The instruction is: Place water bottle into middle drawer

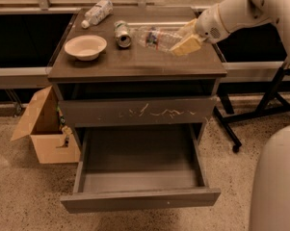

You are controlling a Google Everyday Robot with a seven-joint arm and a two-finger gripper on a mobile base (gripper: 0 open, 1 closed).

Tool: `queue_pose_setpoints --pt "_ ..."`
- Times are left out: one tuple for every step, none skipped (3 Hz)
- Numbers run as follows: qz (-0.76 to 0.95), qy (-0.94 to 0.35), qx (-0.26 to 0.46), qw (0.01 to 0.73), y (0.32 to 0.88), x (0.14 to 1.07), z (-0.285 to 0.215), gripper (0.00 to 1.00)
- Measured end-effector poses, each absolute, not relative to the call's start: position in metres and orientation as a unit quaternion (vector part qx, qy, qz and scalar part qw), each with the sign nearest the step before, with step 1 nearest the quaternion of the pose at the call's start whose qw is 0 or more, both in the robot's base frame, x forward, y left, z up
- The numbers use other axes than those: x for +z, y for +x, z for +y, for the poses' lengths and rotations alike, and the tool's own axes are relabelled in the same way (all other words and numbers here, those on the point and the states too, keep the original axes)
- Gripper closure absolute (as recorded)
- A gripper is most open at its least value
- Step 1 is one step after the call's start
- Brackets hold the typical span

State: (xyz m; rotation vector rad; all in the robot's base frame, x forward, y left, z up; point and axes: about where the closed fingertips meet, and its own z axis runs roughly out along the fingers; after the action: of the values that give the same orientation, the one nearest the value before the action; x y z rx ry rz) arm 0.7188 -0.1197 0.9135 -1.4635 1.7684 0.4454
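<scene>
The water bottle (154,37), clear ribbed plastic with a dark label band, lies horizontal just above the cabinet top (135,64), at its back right. My gripper (185,40), with yellowish fingers (189,44), is shut on the bottle's right end; the arm comes in from the upper right. The bottle's other end points left towards the metal can. The middle drawer (139,198), plain-fronted with a smooth grey inside, stands pulled open low at the front of the cabinet, with nothing in it.
A white bowl (85,46), a metal can (122,34) and a second bottle with a wide label (97,12) lie on the cabinet top. The scratched drawer (139,110) above is shut. An open cardboard box (41,129) stands left; stand legs (260,112) and my base (274,182) are right.
</scene>
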Motion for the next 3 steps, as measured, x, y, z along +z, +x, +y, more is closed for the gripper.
queue_pose_setpoints --pt "0.687 -0.587 0.183 0.387 0.71 0.911 -0.108 1.0" --pt "0.687 -0.588 0.183 0.387 0.71 0.911 -0.108 1.0" --pt "0.669 -0.613 0.198 0.372 0.691 0.9 -0.097 1.0"
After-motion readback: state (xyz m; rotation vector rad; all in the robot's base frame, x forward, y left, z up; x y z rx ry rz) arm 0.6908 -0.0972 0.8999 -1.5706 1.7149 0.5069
